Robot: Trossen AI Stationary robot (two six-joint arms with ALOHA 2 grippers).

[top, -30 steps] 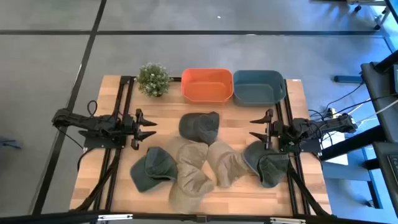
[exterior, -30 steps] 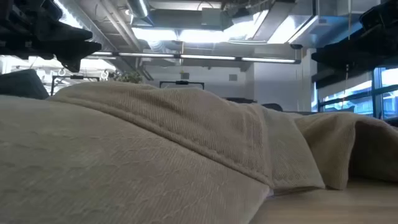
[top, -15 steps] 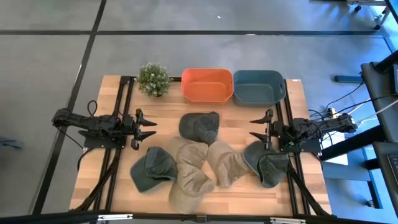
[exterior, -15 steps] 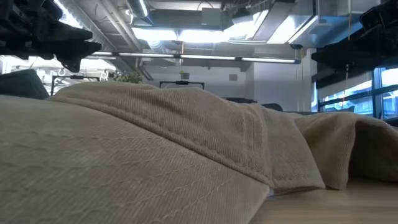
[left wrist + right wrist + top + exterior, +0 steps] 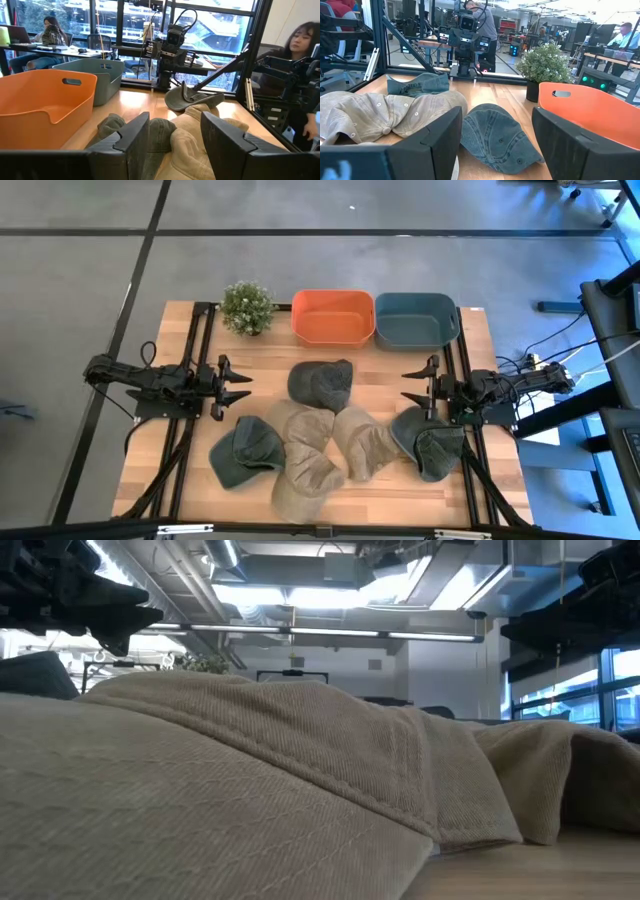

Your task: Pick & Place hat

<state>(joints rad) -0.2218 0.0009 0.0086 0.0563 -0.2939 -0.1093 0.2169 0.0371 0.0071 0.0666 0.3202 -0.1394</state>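
Observation:
Several caps lie on the wooden table: a dark green one in the middle, another at the near left, tan ones in the near middle, and a dark green one at the near right. My left gripper hovers open at the table's left, pointing toward the caps. My right gripper hovers open at the right, facing it. In the left wrist view my fingers stand apart above a dark cap and a tan cap.
An orange bin and a grey-blue bin stand at the table's far edge, with a small potted plant to their left. Dark frame rails run along both sides. People sit beyond the table.

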